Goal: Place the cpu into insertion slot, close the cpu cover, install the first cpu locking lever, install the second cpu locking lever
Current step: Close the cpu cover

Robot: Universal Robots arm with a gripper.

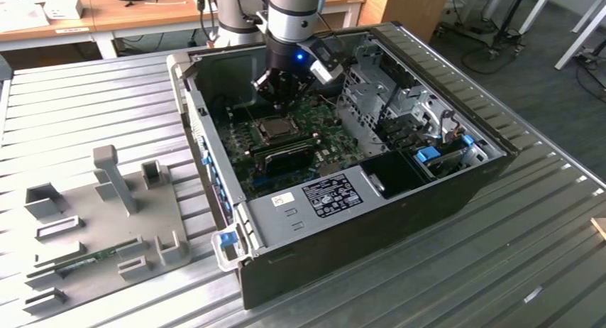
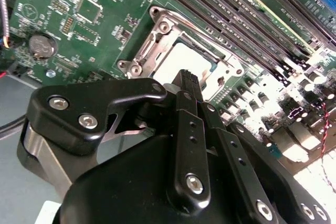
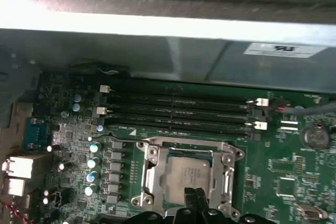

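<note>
Exterior view: ribbed metal table (image 1: 530,257), desks (image 1: 142,12)

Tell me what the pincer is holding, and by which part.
Nothing. The pincer is shut and empty, poised just over the cpu, which lies seated in the insertion slot.

The cover (image 3: 227,179) is shiny bare metal; the cpu (image 3: 185,174) looks matt, pale metal. The gripper (image 2: 187,83) is glossy black. The bench (image 1: 85,108) is ribbed, dull grey metal.

Pale square cpu (image 3: 186,173) flat in insertion slot (image 3: 189,142); silvery cpu cover (image 3: 151,180) down.
</note>
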